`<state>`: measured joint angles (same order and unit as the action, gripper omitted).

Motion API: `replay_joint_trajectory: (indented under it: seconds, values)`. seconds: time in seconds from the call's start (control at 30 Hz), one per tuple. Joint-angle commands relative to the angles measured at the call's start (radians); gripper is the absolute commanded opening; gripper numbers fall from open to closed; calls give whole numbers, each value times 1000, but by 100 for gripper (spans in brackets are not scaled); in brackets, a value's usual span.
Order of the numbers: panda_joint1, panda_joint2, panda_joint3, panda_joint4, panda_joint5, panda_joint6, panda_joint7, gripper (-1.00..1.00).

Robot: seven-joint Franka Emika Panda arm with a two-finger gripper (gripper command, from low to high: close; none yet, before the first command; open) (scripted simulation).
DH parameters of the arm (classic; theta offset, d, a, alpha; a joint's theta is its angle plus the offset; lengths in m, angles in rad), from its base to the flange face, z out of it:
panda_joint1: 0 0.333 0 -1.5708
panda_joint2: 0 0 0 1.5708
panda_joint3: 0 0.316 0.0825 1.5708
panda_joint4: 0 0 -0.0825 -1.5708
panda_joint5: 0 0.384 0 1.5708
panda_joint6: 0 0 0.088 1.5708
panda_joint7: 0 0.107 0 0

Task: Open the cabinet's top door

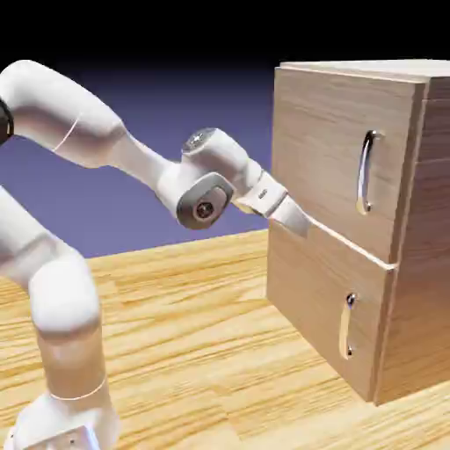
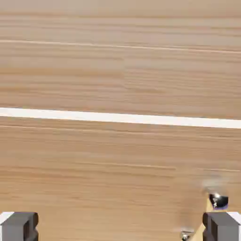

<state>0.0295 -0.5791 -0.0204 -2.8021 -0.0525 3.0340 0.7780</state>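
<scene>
Table (image 1: 193,352) under everything: yellow-brown wood, wavy grain. Cabinet (image 1: 431,220) stands on it at the exterior view's right, boxy, light wood, straight grain. Top door (image 1: 316,149), flat and squarish, sits closed above the lower door (image 1: 325,294); a thin white strip (image 2: 120,117) runs between them. My pincer (image 2: 120,227) has its two blunt grey fingers apart, nothing between them, near the strip and well to the exterior view's left of the upper handle (image 1: 361,171). That handle: shiny metal, a slim bowed bar, upright near the door's right edge.

Step in hand, I judge: the approach, no pull begun. Next move calls for going up and across, lining my fingers up astride the bar, then closing.
</scene>
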Motion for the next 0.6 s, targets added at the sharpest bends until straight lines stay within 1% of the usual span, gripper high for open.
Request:
replay_joint_trajectory:
  seconds: [0.0, 0.57]
  values:
    - [15, -8, -17, 7, -44, -3, 31, 0]
    - [262, -136, -304, 118, -783, -45, 552, 0]
